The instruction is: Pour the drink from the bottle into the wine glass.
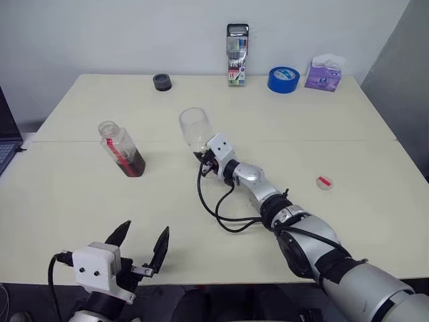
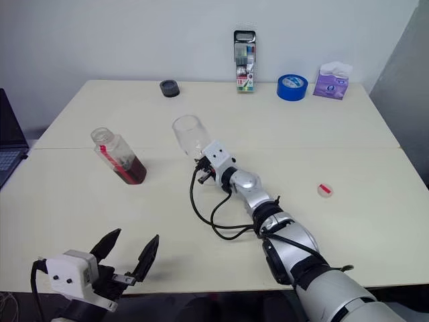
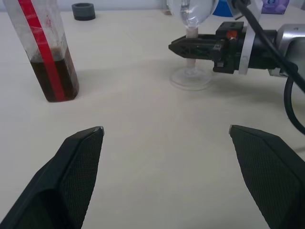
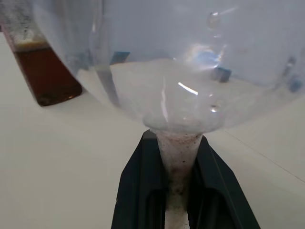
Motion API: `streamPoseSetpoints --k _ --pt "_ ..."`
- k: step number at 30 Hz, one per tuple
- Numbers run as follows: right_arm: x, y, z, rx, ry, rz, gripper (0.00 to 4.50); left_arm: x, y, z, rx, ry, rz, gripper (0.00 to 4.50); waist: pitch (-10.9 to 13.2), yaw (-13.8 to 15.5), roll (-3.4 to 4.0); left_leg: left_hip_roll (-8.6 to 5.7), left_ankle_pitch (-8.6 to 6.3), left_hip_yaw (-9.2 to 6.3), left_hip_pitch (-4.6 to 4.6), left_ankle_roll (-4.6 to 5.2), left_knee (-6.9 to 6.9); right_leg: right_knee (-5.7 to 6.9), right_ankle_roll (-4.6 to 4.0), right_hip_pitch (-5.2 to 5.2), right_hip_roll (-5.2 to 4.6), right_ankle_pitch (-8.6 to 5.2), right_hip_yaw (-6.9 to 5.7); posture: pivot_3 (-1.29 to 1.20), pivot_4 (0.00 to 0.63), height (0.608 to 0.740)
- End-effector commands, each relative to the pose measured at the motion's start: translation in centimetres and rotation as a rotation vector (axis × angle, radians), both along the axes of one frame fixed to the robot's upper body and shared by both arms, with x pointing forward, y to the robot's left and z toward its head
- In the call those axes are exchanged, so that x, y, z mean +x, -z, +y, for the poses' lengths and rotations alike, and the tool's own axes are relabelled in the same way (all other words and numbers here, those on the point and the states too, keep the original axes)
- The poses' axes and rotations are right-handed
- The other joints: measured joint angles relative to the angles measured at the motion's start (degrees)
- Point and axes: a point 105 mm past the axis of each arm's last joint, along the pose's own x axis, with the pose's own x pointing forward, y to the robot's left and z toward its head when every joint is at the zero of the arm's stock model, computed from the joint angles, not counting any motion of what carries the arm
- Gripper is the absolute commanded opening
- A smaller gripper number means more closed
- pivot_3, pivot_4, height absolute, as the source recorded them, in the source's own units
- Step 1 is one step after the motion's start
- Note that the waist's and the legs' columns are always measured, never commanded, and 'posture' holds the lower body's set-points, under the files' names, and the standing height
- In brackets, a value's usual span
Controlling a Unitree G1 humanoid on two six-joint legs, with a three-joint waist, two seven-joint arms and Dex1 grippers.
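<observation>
Right gripper [image 1: 203, 159], two black fingers, is seen closed on the thin stem of the clear stemmed wine glass [image 1: 195, 127]; in the right wrist view the stem is pinched between the fingers just under the rounded bowl. Glass foot is seen resting on the cream table [image 1: 375, 161] in the left wrist view; bowl appears empty.

Left gripper [image 1: 142, 247] is held wide open with nothing between its fingers, low near the front table edge.

Small clear plastic bottle with red vertical stripe [image 1: 121, 148] is noted standing uncapped, well apart from both grippers, with the dark reddish-brown drink [image 1: 132, 163] filling its lower part. Long axis is upright. A small red-marked round cap [image 1: 324, 182] lies at about 3 o'clock from the glass, well off to the right.

Key relation: from the open left gripper the bottle lies at roughly 12 o'clock, slightly toward 11; from the glass it lies at 9 o'clock. The left arm is judged the free one for the bottle. A level side grasp on the upright body is judged to be called for next.
</observation>
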Motion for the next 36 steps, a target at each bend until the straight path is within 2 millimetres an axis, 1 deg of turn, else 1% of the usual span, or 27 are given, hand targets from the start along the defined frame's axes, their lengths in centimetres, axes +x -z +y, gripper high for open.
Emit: streamPoseSetpoints --k 1,9,12,14,16,21,27,36 --pt "0.1 -1.4 0.7 0.048 -0.004 -0.015 0.2 0.1 -0.7 0.1 0.014 0.018 -0.043 4.5 0.0 0.0 0.0 0.0 0.0 0.01 0.0 0.0 -0.01 0.0 0.0 0.0 0.0 0.0 0.0 0.0 0.15 0.74" --pt "0.0 -1.2 0.6 0.046 0.004 -0.022 0.2 0.8 -1.5 -0.4 0.016 0.053 -0.057 4.5 0.0 -0.2 0.0 0.0 0.0 0.0 -0.01 0.0 -0.01 0.02 0.0 -0.01 0.0 0.0 -0.01 0.0 0.15 0.74" --pt "0.1 -1.5 0.5 0.077 0.004 -0.024 0.2 0.9 -1.8 -0.5 0.017 0.056 -0.059 4.5 0.0 -0.2 0.0 0.0 0.0 0.0 -0.01 0.0 -0.01 0.02 0.0 -0.01 0.0 0.0 0.0 0.0 0.15 0.74" --pt "-0.1 -2.0 0.4 0.127 -0.008 -0.029 0.2 1.1 -2.2 -0.9 0.016 0.062 -0.064 4.5 0.0 -0.2 -0.01 0.0 0.0 0.0 -0.01 0.0 -0.01 0.02 0.0 -0.01 0.0 0.0 0.0 0.0 0.15 0.74" --pt "-0.2 -2.1 0.5 0.142 -0.023 -0.032 0.2 1.3 -2.6 -1.2 0.016 0.067 -0.068 4.5 0.0 -0.2 -0.01 0.0 0.0 0.0 -0.01 0.0 -0.01 0.02 0.0 -0.01 0.0 0.0 0.0 0.0 0.15 0.74" --pt "-0.6 -1.8 0.9 0.121 -0.035 -0.041 0.2 1.6 -3.4 -1.8 0.017 0.074 -0.072 4.5 0.0 -0.2 -0.01 0.0 0.01 0.01 -0.01 -0.02 -0.01 0.04 0.0 -0.01 0.0 0.0 0.0 0.0 0.15 0.74" --pt "-0.6 -0.7 0.7 0.048 -0.018 -0.052 0.2 1.9 -4.0 -2.1 0.02 0.077 -0.07 4.5 0.0 -0.2 -0.01 0.0 0.06 0.0 -0.01 -0.1 -0.01 0.05 0.0 -0.01 0.01 0.0 -0.01 0.0 0.15 0.74" --pt "-0.9 0.3 0.7 0.027 -0.023 -0.042 0.2 2.0 -4.0 -2.1 0.022 0.081 -0.06 4.5 0.0 -0.2 -0.02 0.0 0.14 0.0 0.0 -0.24 0.0 0.06 0.0 -0.01 0.01 0.0 0.0 0.0 0.15 0.74"
